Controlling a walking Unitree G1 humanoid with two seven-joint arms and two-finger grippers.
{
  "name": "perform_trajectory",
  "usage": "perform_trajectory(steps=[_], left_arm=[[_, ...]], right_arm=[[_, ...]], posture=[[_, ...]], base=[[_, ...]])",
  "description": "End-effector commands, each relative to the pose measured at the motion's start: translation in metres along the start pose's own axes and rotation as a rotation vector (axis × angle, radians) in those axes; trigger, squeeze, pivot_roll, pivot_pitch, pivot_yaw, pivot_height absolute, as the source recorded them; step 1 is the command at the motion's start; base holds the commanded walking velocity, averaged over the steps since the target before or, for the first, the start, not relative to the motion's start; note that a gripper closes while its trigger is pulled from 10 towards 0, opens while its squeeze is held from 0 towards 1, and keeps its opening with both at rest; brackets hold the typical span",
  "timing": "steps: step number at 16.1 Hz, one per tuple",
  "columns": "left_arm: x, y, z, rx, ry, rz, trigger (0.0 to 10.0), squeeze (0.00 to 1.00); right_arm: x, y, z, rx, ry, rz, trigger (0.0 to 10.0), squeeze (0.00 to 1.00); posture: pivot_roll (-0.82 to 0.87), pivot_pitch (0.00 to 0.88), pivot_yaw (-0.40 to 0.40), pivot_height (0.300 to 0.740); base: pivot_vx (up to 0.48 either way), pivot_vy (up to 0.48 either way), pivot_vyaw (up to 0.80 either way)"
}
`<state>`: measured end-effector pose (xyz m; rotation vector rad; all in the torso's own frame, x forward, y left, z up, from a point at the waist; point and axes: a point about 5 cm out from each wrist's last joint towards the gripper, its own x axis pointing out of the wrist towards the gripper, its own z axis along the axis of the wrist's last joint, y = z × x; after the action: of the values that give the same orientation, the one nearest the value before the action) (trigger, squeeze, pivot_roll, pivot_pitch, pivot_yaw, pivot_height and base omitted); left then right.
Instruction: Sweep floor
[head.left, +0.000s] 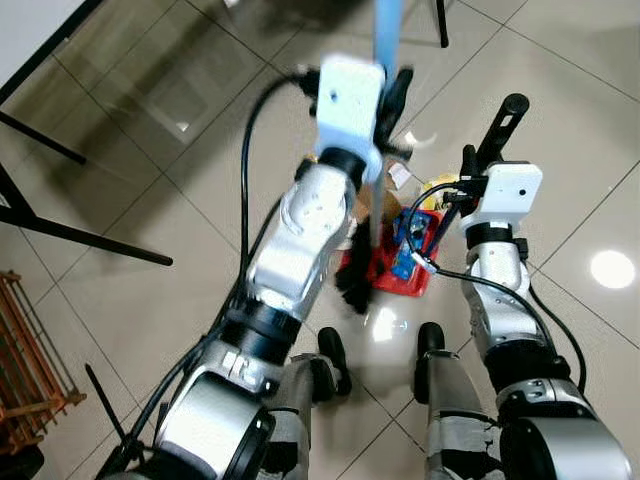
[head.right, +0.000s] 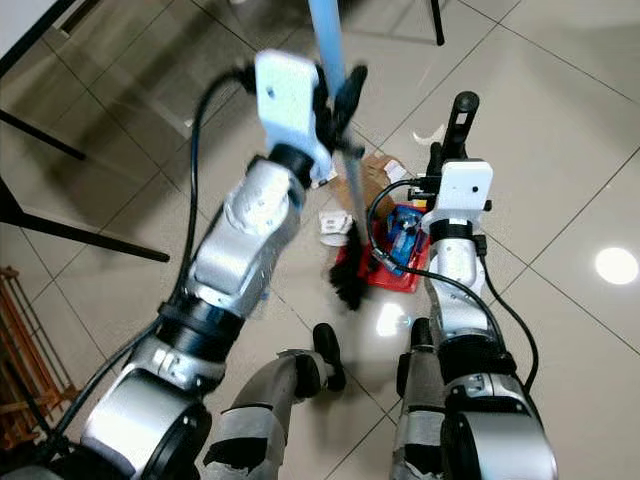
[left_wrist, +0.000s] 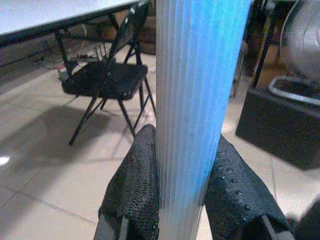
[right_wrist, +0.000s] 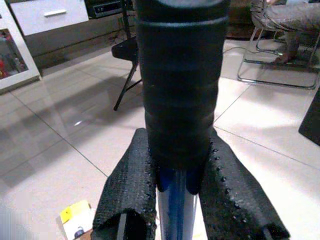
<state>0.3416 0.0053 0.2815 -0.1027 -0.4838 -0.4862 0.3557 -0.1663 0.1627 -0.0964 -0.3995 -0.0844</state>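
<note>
Glossy beige tile floor runs under one black folding chair and a table. One red dustpan lies before the robot's feet, scraps beside it. Left hand clamps one blue broom handle, bristles touching the dustpan. Right hand grips the dustpan's black-capped handle.

A lived-in home room with a glossy beige tiled floor. A black folding chair stands under a white table at the far side, a pedestal fan nearby. A white drawer cabinet lines the wall, and a wooden rack sits near left.
</note>
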Motion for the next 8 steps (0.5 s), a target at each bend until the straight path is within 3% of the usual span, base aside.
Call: perform_trajectory(steps=[1,4,8], left_arm=[[0.009,-0.03,0.034,-0.163,-0.139,-0.068,10.0,0.0],[0.01,-0.036,0.049,-0.218,-0.172,-0.11,10.0,0.0],[0.003,-0.04,0.056,-0.167,-0.159,-0.219,10.0,0.0]], right_arm=[[-0.02,0.023,-0.021,0.069,0.112,0.046,10.0,0.0],[-0.021,0.029,-0.022,0.084,0.119,0.05,10.0,0.0],[-0.015,0.028,-0.02,0.096,0.119,0.035,10.0,0.0]], posture=[[0.09,0.614,0.273,0.74],[0.09,0.596,0.271,0.74],[0.09,0.547,0.269,0.74]], base=[[0.0,0.0,0.0],[0.0,0.0,0.0],[0.0,0.0,0.0]])
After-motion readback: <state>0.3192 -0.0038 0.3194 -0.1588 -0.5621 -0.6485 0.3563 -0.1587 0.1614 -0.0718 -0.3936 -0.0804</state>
